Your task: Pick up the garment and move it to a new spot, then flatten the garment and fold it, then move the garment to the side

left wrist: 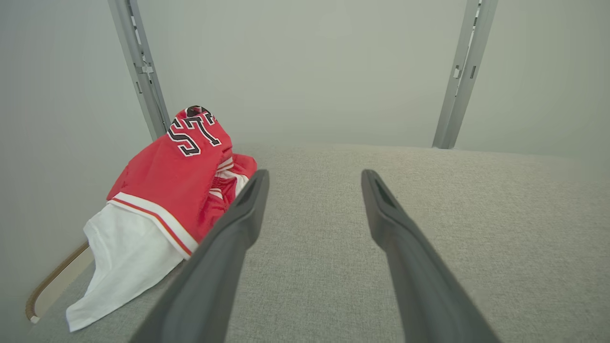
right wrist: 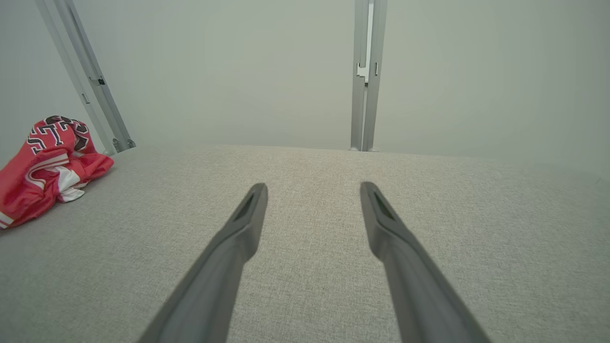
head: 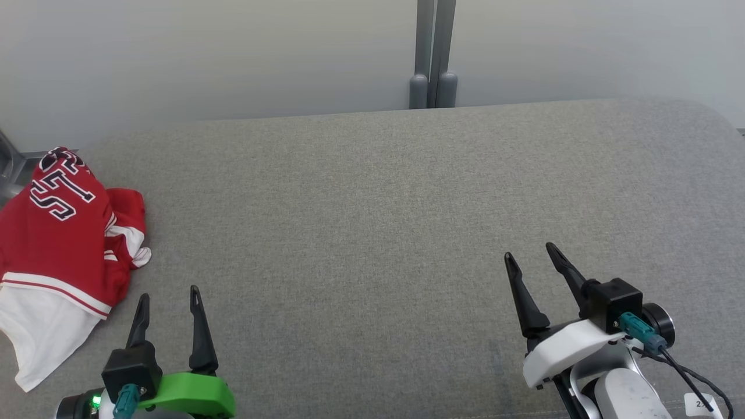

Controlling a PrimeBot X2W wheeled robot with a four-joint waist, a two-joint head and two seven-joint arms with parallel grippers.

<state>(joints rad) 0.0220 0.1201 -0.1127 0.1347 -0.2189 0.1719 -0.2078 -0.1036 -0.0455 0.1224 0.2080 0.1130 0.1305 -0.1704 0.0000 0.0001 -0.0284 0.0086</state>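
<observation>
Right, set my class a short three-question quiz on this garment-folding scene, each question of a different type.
1. True or false: the left end effector is shut on the red and white jersey.
2. In the head view, where on the grey fabric surface does the jersey lie? A) in the centre B) at the left edge C) at the right edge
3. Which end effector is nearer the jersey?

Key:
1. False: it is open and apart from the jersey.
2. B.
3. The left; the right end effector, also open, is across the surface from it.
</observation>
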